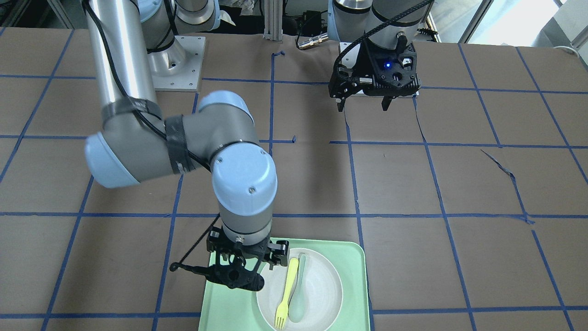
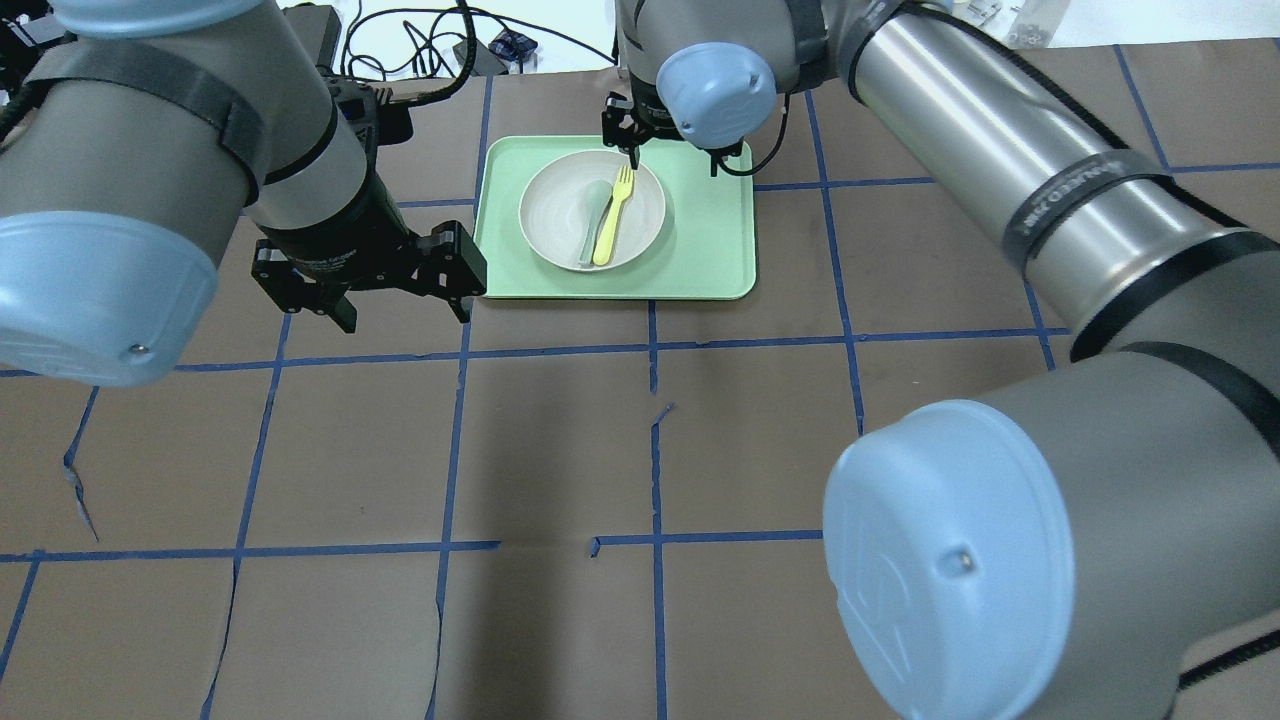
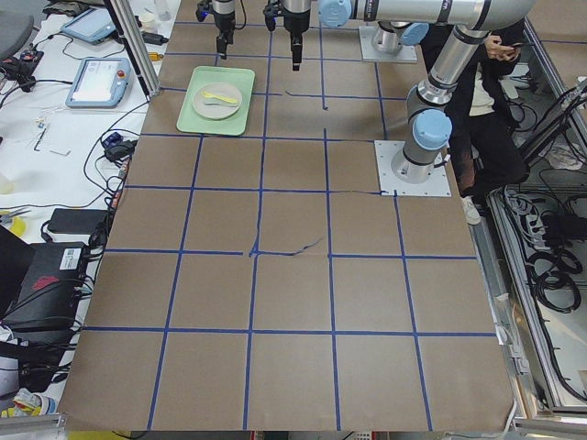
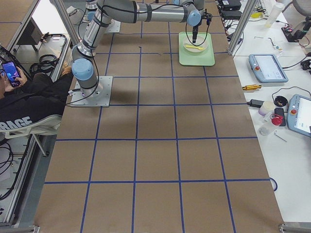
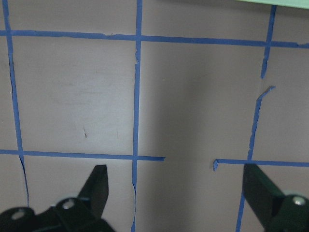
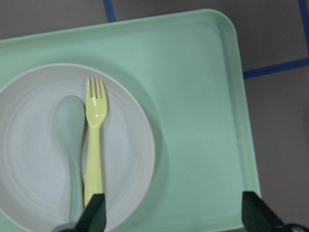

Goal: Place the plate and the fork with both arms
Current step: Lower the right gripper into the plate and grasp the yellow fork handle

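Observation:
The round white plate point(image 2: 545, 215) lies on the mint-green tray point(image 2: 710, 240). On the plate the yellow fork point(image 2: 612, 215) and a pale grey-green spoon point(image 2: 589, 225) lie side by side. My right gripper point(image 2: 673, 160) hovers open and empty over the tray. Its wrist view shows the fork point(image 6: 94, 154), the plate point(image 6: 34, 159) and the tray point(image 6: 193, 121) below it. My left gripper point(image 2: 400, 310) is open and empty above bare table, well away from the tray. The front view shows the fork point(image 1: 285, 294) and the plate point(image 1: 321, 294).
The table is brown paper with a blue tape grid point(image 2: 650, 350). The right arm's elbow point(image 2: 950, 550) fills the overhead view's lower right. The left arm's elbow point(image 2: 90, 290) sits at its left edge. Tablets and cables lie on a side bench point(image 3: 96, 82) beyond the tray.

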`<action>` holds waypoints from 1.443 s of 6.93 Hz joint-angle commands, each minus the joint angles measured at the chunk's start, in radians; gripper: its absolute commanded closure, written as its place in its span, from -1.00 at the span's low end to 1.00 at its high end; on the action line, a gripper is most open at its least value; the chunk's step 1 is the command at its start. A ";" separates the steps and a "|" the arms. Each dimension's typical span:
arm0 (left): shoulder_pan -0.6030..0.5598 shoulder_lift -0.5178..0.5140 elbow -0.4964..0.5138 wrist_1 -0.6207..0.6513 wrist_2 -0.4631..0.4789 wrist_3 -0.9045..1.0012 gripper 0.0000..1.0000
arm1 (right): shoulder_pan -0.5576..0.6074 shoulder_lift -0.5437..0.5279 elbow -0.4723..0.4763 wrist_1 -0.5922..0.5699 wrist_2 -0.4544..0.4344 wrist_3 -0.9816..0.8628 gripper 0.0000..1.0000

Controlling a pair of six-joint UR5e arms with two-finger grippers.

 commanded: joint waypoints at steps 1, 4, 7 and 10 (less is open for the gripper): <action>0.000 0.002 -0.003 0.004 0.000 -0.002 -1.00 | 0.031 0.094 -0.010 -0.107 0.005 0.031 -0.87; 0.001 0.000 -0.003 0.004 -0.003 -0.002 -1.00 | 0.062 0.123 0.016 -0.119 0.005 0.041 -0.51; 0.001 0.000 -0.005 0.004 -0.005 -0.002 -1.00 | 0.062 0.140 0.015 -0.214 0.028 0.039 -0.07; 0.001 0.000 -0.006 0.006 -0.005 -0.002 -1.00 | 0.062 0.155 0.015 -0.230 0.035 0.038 -0.03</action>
